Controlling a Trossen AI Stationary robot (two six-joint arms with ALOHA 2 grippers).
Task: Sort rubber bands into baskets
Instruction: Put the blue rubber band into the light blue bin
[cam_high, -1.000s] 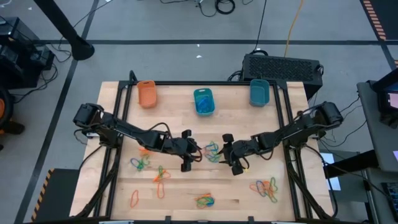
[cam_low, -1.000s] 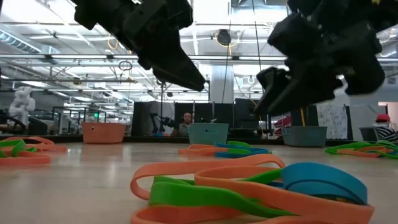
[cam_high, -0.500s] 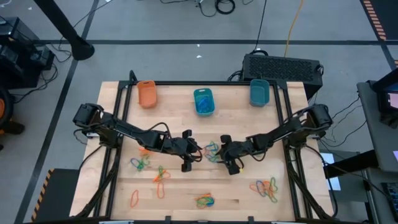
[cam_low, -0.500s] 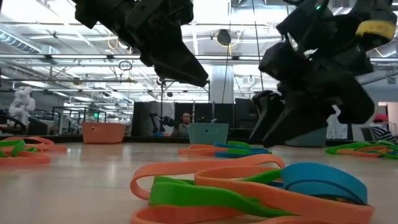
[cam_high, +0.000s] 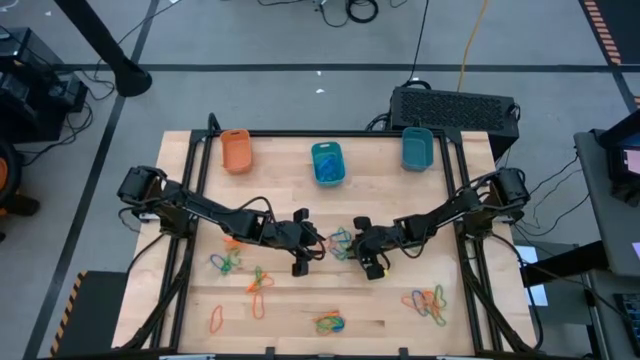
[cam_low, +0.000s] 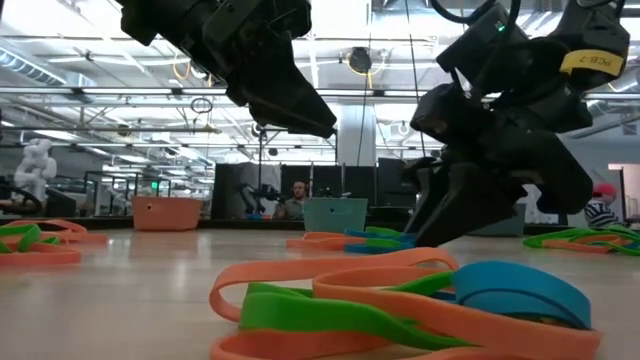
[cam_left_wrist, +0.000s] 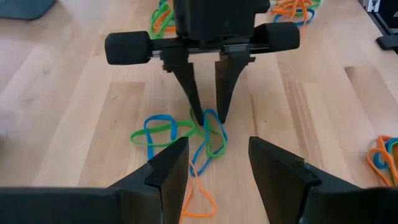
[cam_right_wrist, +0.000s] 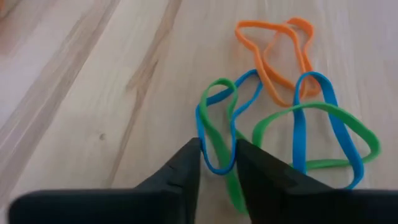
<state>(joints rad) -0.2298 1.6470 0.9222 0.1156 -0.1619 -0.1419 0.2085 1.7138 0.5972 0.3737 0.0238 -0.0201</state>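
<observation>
A tangle of blue, green and orange rubber bands (cam_high: 338, 240) lies flat on the wood at mid-table. My right gripper (cam_right_wrist: 217, 149) has its fingertips down at this tangle, with a narrow gap between them. The end of a blue loop (cam_right_wrist: 214, 167) and a green strand (cam_right_wrist: 233, 186) lie in that gap. My left gripper (cam_left_wrist: 217, 162) hovers open just left of the tangle, above the table, and faces the right gripper (cam_left_wrist: 208, 118). An orange basket (cam_high: 236, 150) and two teal baskets (cam_high: 327, 163) (cam_high: 416, 148) stand along the far edge. My right gripper comes at the tangle slanting down from the table's right. Its fingertips (cam_left_wrist: 198, 117) stand on either side of the blue loop's end (cam_right_wrist: 205, 155). The bands lie slack on the table. I cannot tell whether the fingers touch them.
More band clusters lie near the front: left (cam_high: 228, 262), (cam_high: 260, 282), (cam_high: 215, 320), centre (cam_high: 328, 323) and right (cam_high: 427, 303). A big black box (cam_high: 455, 108) stands behind the far right corner. Bare wood lies between the tangle and the baskets.
My right gripper has come down and a little toward the table's left, onto the middle tangle. Its fingers have drawn closer together around the blue loop. The bands have not moved.
</observation>
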